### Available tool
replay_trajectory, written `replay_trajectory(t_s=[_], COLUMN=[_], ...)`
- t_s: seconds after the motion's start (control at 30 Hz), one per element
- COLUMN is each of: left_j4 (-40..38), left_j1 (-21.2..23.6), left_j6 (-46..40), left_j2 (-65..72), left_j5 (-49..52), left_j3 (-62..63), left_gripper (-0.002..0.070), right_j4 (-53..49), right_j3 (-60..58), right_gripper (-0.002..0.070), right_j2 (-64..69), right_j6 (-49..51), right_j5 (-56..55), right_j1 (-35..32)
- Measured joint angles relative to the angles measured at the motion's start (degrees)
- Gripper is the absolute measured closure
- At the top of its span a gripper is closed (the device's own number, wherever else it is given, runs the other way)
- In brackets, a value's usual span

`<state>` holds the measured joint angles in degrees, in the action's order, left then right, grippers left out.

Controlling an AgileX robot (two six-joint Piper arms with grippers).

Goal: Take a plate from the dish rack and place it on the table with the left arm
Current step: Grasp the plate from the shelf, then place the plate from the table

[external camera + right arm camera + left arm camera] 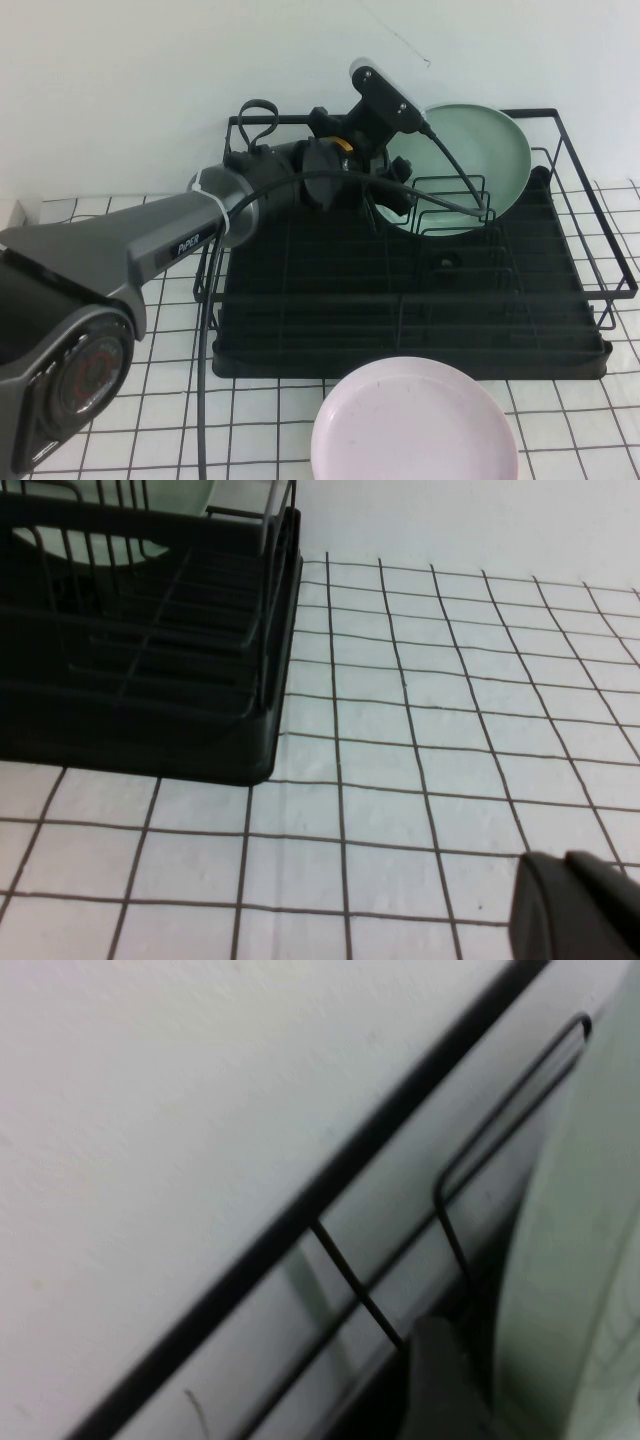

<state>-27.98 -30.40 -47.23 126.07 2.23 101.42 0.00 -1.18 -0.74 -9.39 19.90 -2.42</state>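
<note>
The mint-green plate stands leaning in the back right of the black dish rack. My left arm reaches over the rack, and my left gripper is at the plate's left rim. In the left wrist view one dark finger sits behind the plate with a dark gap between them; the other finger is hidden. The gripper looks open astride the rim. My right gripper is shut and empty, low over the white gridded table, to the right of the rack.
A pale pink plate lies flat on the table just in front of the rack. The white wall stands close behind the rack's top rail. Upright wire dividers stand around the green plate.
</note>
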Motion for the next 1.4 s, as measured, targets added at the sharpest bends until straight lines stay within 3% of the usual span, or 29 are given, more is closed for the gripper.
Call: replay_trajectory(t_s=[0.07, 0.23, 0.3, 1.03, 1.4], left_j4=[0.12, 0.61, 0.72, 2.08, 2.05], left_j1=[0.0, 0.0, 0.0, 0.0, 0.0], left_j6=[0.0, 0.0, 0.0, -0.32, 0.94], left_j2=[0.0, 0.0, 0.0, -12.28, -24.73], left_j5=[-1.34, -2.23, -2.69, 4.12, 17.67], left_j3=[0.0, 0.0, 0.0, 0.0, 0.0], left_gripper=[0.0328, 0.0598, 0.0636, 0.0656, 0.0671], right_j4=[0.0, 0.0, 0.0, 0.0, 0.0], right_j3=[0.0, 0.0, 0.0, 0.0, 0.0], right_gripper=[0.0679, 0.0679, 0.0679, 0.0679, 0.0679], right_j2=[0.0, 0.0, 0.0, 0.0, 0.0], right_j6=[0.0, 0.0, 0.0, 0.0, 0.0], right_j5=[0.0, 0.0, 0.0, 0.0, 0.0], right_j1=[0.0, 0.0, 0.0, 0.0, 0.0])
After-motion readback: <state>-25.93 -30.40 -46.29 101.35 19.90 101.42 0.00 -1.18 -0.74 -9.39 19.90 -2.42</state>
